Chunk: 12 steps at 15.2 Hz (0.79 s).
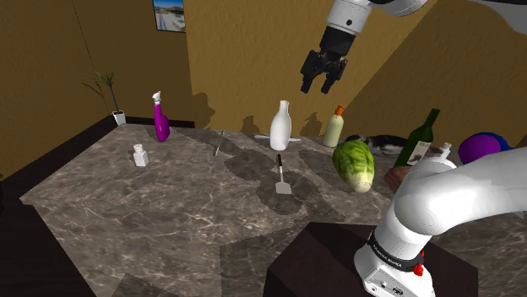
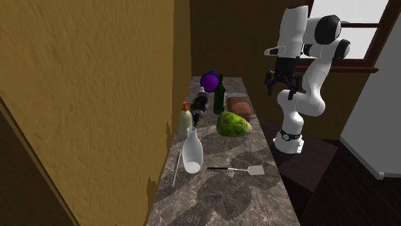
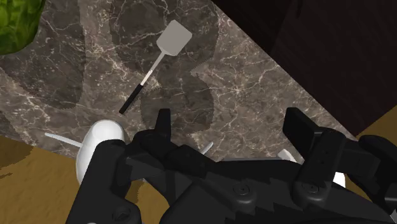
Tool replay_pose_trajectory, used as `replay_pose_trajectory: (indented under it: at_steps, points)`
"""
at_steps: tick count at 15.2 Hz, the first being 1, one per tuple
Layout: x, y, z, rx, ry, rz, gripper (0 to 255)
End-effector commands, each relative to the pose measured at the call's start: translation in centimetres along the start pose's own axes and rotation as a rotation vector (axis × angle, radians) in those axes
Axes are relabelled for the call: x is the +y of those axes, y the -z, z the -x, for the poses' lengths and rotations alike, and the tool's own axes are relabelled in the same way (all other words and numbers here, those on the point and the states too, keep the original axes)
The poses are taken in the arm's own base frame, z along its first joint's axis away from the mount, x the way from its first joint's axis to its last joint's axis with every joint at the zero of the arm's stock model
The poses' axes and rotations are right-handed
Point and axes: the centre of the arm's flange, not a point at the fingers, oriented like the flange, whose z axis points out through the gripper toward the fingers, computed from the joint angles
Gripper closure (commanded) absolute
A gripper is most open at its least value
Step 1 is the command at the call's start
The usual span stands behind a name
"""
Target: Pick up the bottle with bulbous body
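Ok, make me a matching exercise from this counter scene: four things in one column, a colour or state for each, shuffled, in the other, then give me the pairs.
Column one:
1. bulbous bottle
2. spray bottle
3. spatula
4. gripper

Column two:
A. open, up in the air
B. purple
C. lying flat on the counter
D. white

Pairs: 1-D, 2-B, 3-C, 4-A
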Motion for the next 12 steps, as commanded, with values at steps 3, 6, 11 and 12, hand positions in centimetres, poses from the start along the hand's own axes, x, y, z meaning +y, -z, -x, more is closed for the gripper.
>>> replay_pose_trajectory:
  at_steps: [3,6,11,12]
  points:
    - [1.2,-1.0,-2.2,-0.009,-0.005,0.01,0]
    - [3.0,-2.6,-5.4,-0.023,-0.013,0.024,0]
    - [6.1,-5.3,-10.7,-0.046,-0.027,0.048,0]
    - [6.8,-5.8,-11.7,-0.05,-0.029,0.052,0]
